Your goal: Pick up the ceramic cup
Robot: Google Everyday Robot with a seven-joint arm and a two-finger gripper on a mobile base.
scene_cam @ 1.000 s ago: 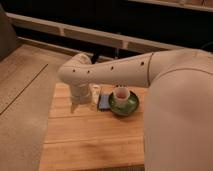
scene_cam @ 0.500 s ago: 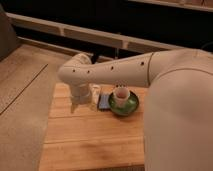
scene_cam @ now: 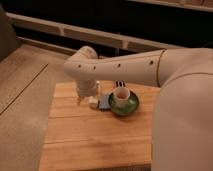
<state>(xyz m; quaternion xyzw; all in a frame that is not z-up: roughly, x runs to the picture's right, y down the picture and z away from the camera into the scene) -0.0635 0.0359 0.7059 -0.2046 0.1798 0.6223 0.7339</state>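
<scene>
The arm has shifted over the last second. Hovers with gripper (scene_cam: 86, 99) low over the wooden table (scene_cam: 90, 137), just left of a small white bottle (scene_cam: 97, 89); cannot tell whether open or closed. Leaves the ceramic cup (scene_cam: 121, 94), seemingly standing in the green bowl (scene_cam: 125, 107), untouched further right. Probably still moving.

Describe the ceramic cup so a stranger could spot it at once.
On the wooden table, find the round green bowl near the far right edge; the ceramic cup appears to stand in it. It is a small cream handleless cylinder, narrower than the bowl, right of the gripper and the white bottle.
</scene>
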